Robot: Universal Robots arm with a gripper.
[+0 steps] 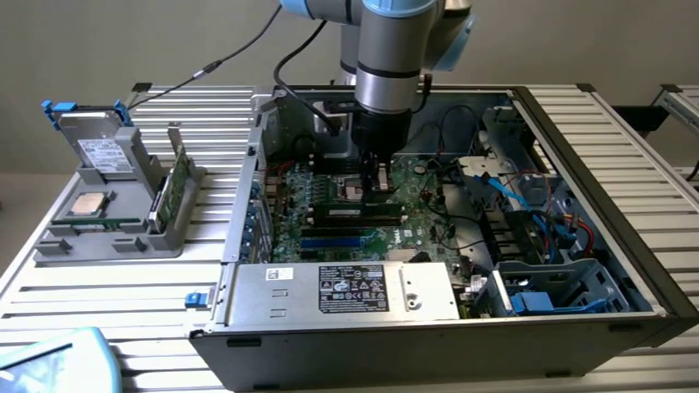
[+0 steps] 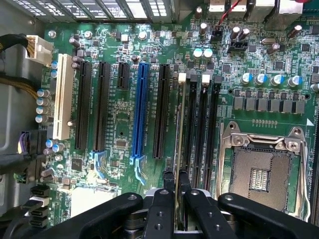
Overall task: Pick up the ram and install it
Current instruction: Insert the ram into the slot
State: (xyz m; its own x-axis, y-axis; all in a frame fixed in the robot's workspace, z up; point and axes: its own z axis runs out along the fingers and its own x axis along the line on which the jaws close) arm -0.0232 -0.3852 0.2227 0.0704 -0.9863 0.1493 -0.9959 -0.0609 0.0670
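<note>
My gripper (image 1: 379,190) is down inside the open computer case (image 1: 437,344), over the motherboard (image 1: 410,192). It is shut on the top edge of the ram (image 1: 355,213), a long thin stick with a white label that stands upright along the memory slots. In the wrist view the ram (image 2: 179,134) appears edge-on between the black fingers (image 2: 168,186). It lies in line with the memory slot (image 2: 191,129) nearest the expansion slots, and its far end is at a white latch (image 2: 182,77). Whether it is seated in the slot I cannot tell.
The open processor socket (image 2: 261,174) lies beside the memory slots, and a blue expansion slot (image 2: 141,109) is on the other side. A grey holder (image 1: 110,221) outside the case at the exterior view's left carries a silver processor (image 1: 87,205), a drive (image 1: 104,151) and upright green boards (image 1: 178,180). Cables (image 1: 546,221) fill the case's right side.
</note>
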